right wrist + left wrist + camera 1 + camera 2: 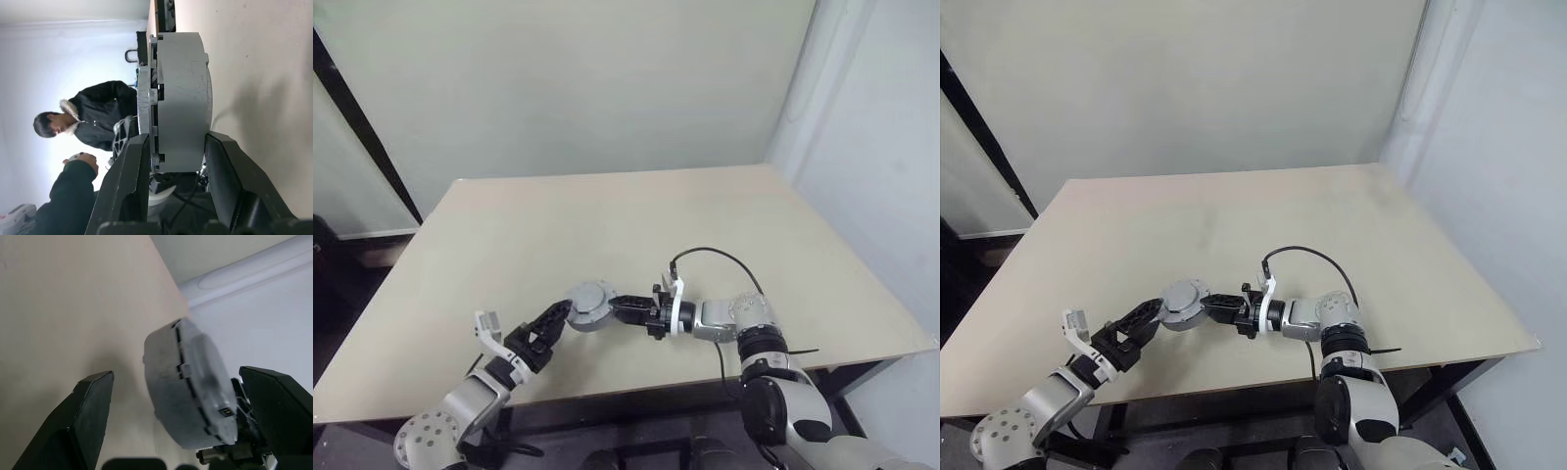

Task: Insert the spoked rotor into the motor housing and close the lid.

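Motor housing: the round grey motor housing (590,305) was held above the near part of the table, with the lid (146,98) seated on it as one closed puck; a seam with small tabs ran around the edge where the two parts met.
Spoked rotor: could not be made out anywhere; whether it sat inside the closed puck could not be told.
Right gripper: the right gripper (623,307) pointed level toward the robot's left, and its two black fingers (128,182) were clamped on the puck, one against each flat face, gripping it near the rim.
Left gripper: the left gripper (558,317) reached in from the robot's left, its fingers (90,409) spread wide with the puck between them; a gap showed on the table side, and contact on the other side could not be told.
Table: the beige table (607,215) lay bare beneath the puck, which cast a soft shadow on it.
Person: a person in a dark jacket with a fur-trimmed collar (95,117) stood off to the side of the table, with a hand (78,159) raised.
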Controlling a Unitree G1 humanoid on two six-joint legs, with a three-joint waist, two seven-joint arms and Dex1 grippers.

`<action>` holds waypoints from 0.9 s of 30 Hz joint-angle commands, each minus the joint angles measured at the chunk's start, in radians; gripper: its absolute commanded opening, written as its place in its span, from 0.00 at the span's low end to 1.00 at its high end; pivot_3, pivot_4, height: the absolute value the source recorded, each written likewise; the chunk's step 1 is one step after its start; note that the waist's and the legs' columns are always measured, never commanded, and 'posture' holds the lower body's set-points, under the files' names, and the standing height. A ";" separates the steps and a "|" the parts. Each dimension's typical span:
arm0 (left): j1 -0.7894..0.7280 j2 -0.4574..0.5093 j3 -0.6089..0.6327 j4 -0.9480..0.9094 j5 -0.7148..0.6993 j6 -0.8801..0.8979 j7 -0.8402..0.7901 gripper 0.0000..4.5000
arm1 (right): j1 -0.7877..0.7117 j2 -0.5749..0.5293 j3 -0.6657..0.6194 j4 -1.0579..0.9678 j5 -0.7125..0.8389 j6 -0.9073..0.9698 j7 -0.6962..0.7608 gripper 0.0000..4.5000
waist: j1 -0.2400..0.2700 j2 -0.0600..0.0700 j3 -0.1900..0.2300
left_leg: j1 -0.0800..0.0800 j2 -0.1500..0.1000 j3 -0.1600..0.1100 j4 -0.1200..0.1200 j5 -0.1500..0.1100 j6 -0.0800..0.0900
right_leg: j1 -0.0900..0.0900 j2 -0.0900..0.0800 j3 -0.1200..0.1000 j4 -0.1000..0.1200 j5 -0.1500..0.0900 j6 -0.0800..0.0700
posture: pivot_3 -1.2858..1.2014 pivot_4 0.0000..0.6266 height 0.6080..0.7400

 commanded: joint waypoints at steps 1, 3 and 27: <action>-0.025 -0.012 -0.016 0.015 -0.050 -0.023 0.006 1.00 | -0.042 0.077 -0.007 -0.060 0.063 0.002 0.000 0.31 | 0.000 0.000 0.000 | 0.000 0.000 0.000 0.000 0.000 0.000 | 0.000 0.000 0.000 0.000 0.000 0.000 | 0.52 0.00 1.00; -0.037 -0.021 -0.028 0.031 -0.060 -0.027 0.017 1.00 | -0.037 0.075 -0.004 -0.059 0.062 -0.003 -0.007 0.31 | 0.001 0.000 0.000 | 0.000 0.000 0.000 0.000 0.000 0.000 | 0.000 0.000 0.000 0.000 0.000 0.000 | 0.52 0.00 1.00; -0.059 -0.028 -0.097 0.090 -0.180 -0.076 0.027 0.52 | -0.017 0.064 0.003 -0.063 0.106 0.044 -0.018 0.31 | 0.000 0.000 0.000 | -0.002 0.000 0.000 0.001 0.000 0.000 | -0.001 0.000 0.000 0.000 0.000 0.000 | 0.52 0.00 1.00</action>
